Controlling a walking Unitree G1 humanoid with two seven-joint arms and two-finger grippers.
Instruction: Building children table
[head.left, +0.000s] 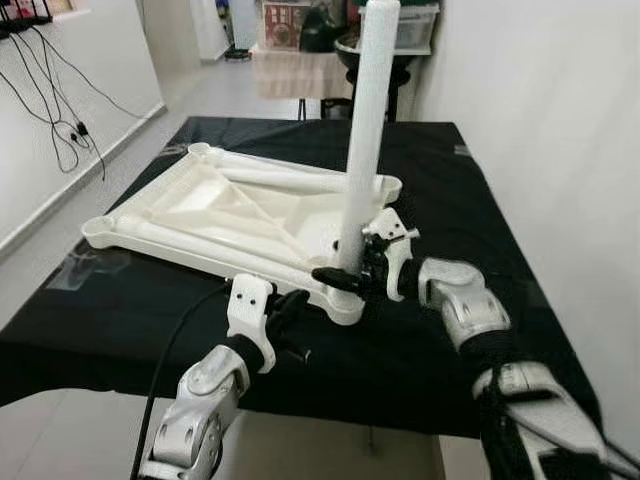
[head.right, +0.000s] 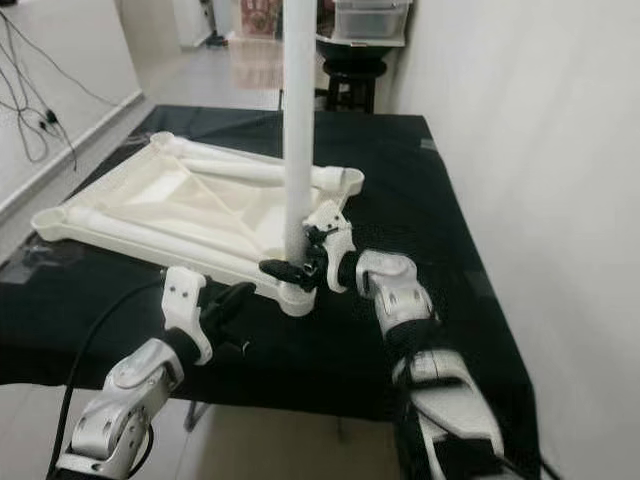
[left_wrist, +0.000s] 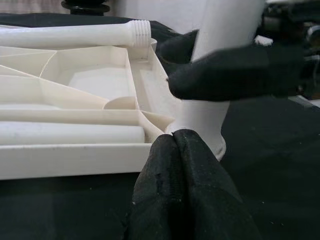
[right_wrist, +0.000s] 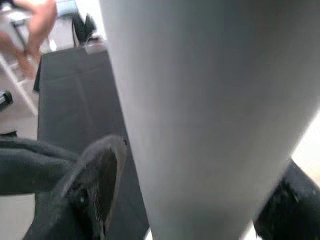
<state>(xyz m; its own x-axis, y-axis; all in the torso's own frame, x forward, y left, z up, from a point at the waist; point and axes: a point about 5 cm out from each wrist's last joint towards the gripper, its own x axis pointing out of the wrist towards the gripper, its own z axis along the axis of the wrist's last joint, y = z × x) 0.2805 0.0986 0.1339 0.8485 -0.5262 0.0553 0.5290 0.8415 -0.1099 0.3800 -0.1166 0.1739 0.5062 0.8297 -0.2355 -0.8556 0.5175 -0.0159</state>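
On the black-covered table (head.left: 480, 190) lies the white plastic tabletop (head.left: 200, 215), upside down, ribbed underside facing up, its near right corner close to the table's front edge. One white leg (head.left: 366, 140) stands upright in the socket at that near right corner (head.left: 345, 305). Two more loose legs (head.left: 285, 180) lie flat inside the upturned tabletop — one along the far rim, one along the near rim, the far one showing a threaded end in the left wrist view (left_wrist: 141, 32).

Right gripper (head.left: 345, 275): black fingers stand open around the upright leg low down, just above the socket, one finger on each side. Right wrist view shows this close up — leg surface between one finger pad (right_wrist: 97, 187) and the other finger at the frame edge; the head views cannot show this so plainly.

Left gripper (head.left: 290, 315): fingers pressed together, holding nothing, tips at the tabletop's front rim beside the corner socket. Left wrist view puts the closed fingertips (left_wrist: 172, 150) right against the socket base; whether they actually touch it cannot be told.

Head views alone show a stool and storage boxes (head.right: 370, 20) beyond the table's far end, and cables (head.left: 50, 90) on the left wall.
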